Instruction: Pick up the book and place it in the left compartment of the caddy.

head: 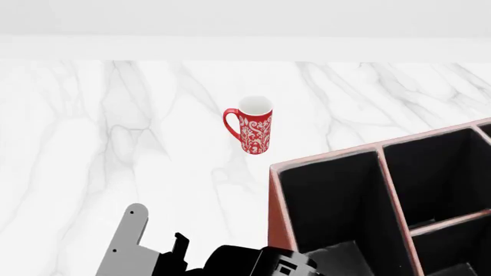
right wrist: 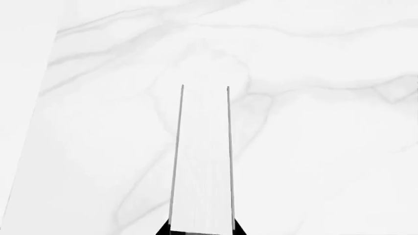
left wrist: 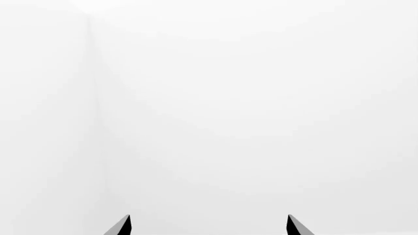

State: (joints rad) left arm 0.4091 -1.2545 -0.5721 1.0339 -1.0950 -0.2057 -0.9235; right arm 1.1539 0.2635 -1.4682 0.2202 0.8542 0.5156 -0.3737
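In the right wrist view the book (right wrist: 202,161) runs away from the camera, its white page edges facing me between two thin dark covers. My right gripper (right wrist: 201,228) is shut on its near end, over the marble table (right wrist: 326,122). In the head view the reddish-brown caddy (head: 274,201) stands at the lower right, and its left compartment (head: 337,201) is black-lined and holds nothing I can see. The book and the right gripper are out of the head view. My left gripper (left wrist: 209,218) is open with nothing between its fingers, facing a plain white wall.
A red patterned mug (head: 253,125) stands upright on the white marble table (head: 115,144), beyond the caddy's left corner. Grey and black parts of my right arm (head: 134,241) show at the head view's lower edge, beside the caddy's left wall.
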